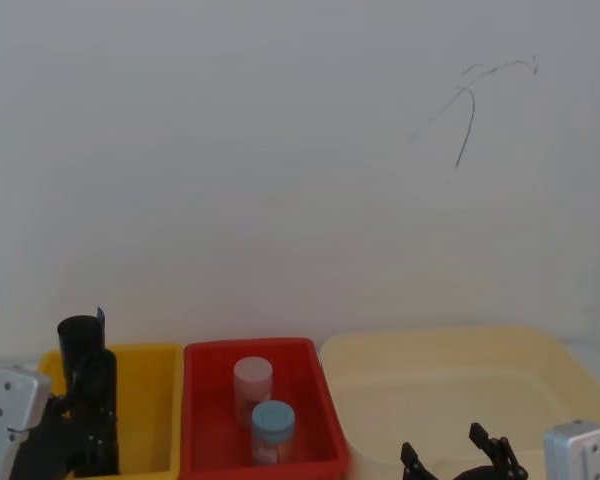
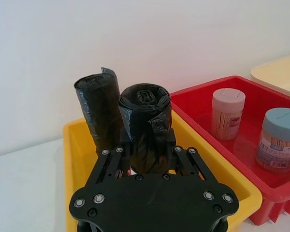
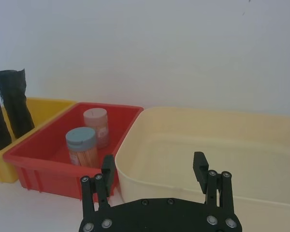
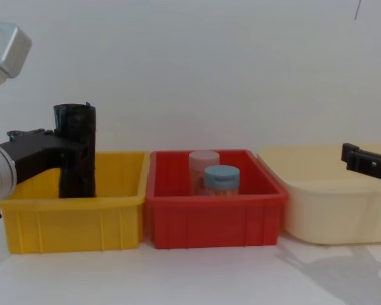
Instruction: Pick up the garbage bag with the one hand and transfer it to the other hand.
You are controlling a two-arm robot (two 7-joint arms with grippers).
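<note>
Gripping anything, the left pincer [image 2: 147,141]?

Yes. It is closed on the garbage bag [image 2: 145,108], a black roll standing upright in the yellow bin [image 4: 70,219]. The jaws press against both sides of the roll, a little below its top.

Is the roll off the bin floor?

I cannot tell. The bin's front wall hides its lower end in the chest view, and the pincer hides it in the left wrist view.

I see another dark shape in that bin.

That is a second black roll [image 2: 97,111], also upright, just beside the held one and on its far side, towards the wall. A loose flap of plastic sticks up from its top edge. Both rolls rise well above the bin's rim.

Where is the right pincer [image 3: 153,169]?

Well apart from the bag, at the near side of the cream bin [image 4: 324,216]. Its jaws are spread wide and hold nothing.

What lies between the two?

A red bin [image 4: 213,219], touching or nearly touching the yellow one. Inside it stand a jar with a pink lid [image 1: 252,385] and, just in front, a jar with a blue lid [image 1: 273,425]. All three bins sit in a row on the white bench [image 4: 197,273].
</note>
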